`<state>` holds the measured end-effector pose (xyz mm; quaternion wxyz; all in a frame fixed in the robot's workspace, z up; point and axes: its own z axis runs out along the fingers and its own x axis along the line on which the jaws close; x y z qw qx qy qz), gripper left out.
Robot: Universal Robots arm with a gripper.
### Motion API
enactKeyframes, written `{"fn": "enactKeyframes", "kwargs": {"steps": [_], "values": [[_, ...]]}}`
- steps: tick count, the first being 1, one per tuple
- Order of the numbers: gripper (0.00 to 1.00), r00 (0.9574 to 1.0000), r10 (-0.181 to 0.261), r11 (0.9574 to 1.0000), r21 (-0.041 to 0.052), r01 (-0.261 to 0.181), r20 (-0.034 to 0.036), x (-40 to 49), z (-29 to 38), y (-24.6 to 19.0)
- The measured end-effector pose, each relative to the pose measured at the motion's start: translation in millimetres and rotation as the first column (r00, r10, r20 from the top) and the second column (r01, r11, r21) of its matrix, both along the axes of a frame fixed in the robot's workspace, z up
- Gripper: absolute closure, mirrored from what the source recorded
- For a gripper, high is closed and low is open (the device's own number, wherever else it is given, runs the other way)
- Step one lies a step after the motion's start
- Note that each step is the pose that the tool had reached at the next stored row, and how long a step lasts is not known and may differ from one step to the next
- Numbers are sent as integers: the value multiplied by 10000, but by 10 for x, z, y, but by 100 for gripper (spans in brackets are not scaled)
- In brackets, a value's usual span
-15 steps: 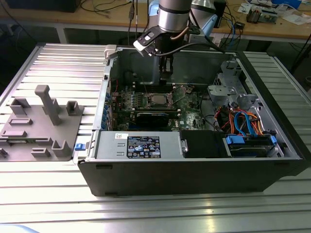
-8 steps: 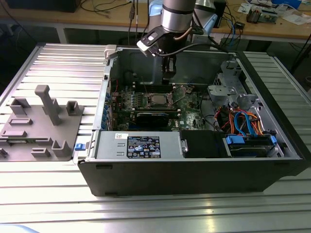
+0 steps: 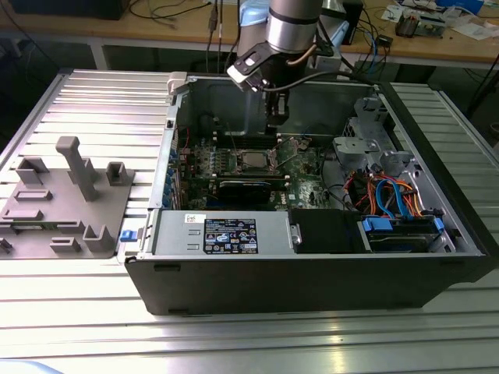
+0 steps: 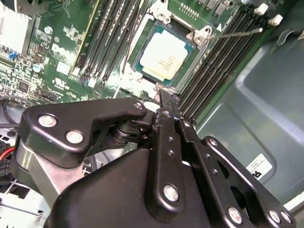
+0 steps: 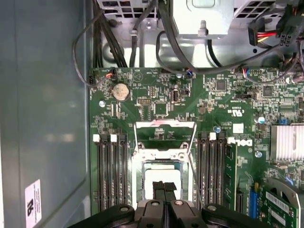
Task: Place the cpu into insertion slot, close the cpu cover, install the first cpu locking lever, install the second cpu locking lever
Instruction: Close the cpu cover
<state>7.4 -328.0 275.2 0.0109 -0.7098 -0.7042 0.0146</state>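
cpu (image 4: 164, 57) seated in insertion slot (image 4: 189, 53), end effector (image 4: 164, 97) close over it, fingers pressed together

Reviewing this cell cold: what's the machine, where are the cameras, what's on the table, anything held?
One robot arm reaches into an open PC case lying on a ribbed metal table. The exterior view watches from off the arm; both wrist views ride on the arm, looking past its gripper at the motherboard. A grey fixture lies at the exterior view's left. The cpu sits in its slot; the cover looks swung open. The gripper hangs over the cpu, shut, with nothing seen in it.
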Motion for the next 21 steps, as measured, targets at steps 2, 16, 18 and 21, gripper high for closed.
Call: {"fn": "enactKeyframes", "kwargs": {"steps": [2,16,18,21], "values": [[89,10000,0,10000,66,0,-6,40,0,0],[89,9999,2,9997,248,1,-126,386,0,0],[89,9999,2,9996,275,2,-149,435,0,0],[89,9998,2,9994,334,5,-193,509,1,0]]}}
